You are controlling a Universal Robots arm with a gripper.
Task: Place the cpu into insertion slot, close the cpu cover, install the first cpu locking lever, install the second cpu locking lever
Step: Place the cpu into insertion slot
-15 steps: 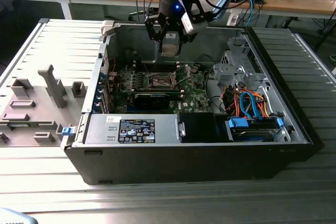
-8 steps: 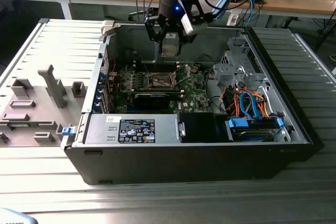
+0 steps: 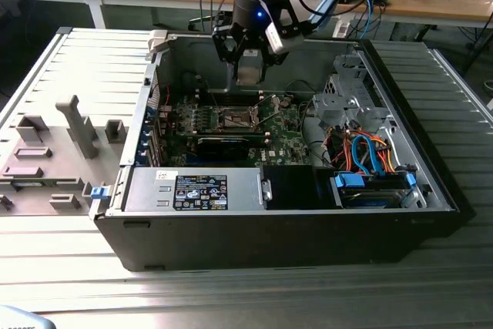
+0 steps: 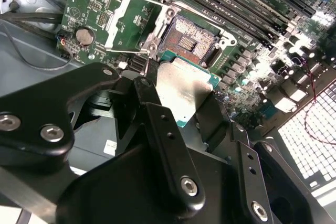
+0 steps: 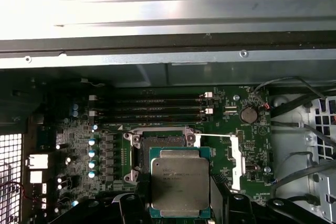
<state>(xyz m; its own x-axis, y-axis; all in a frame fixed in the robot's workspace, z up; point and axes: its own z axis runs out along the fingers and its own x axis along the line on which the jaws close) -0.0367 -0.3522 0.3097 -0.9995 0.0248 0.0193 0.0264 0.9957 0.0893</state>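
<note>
Since the gripper (image 3: pixel 250 69) is clamped on the cpu (image 5: pixel 180 183) by two opposite edges, the chip hangs flat above the insertion slot (image 5: pixel 160 141). It's clear of the slot and a bit off to one side, so not seated yet. The cpu cover (image 5: pixel 239 163) is flipped open right beside the slot, which leaves the socket bare. My take: the chip is light and stiff, and the metal top is probably a little slick. The contacts down in the slot look like the fragile part. The edges seem the right place to hold it, never the underside, and I'd guess any tilt or push could wreck pins.
</note>
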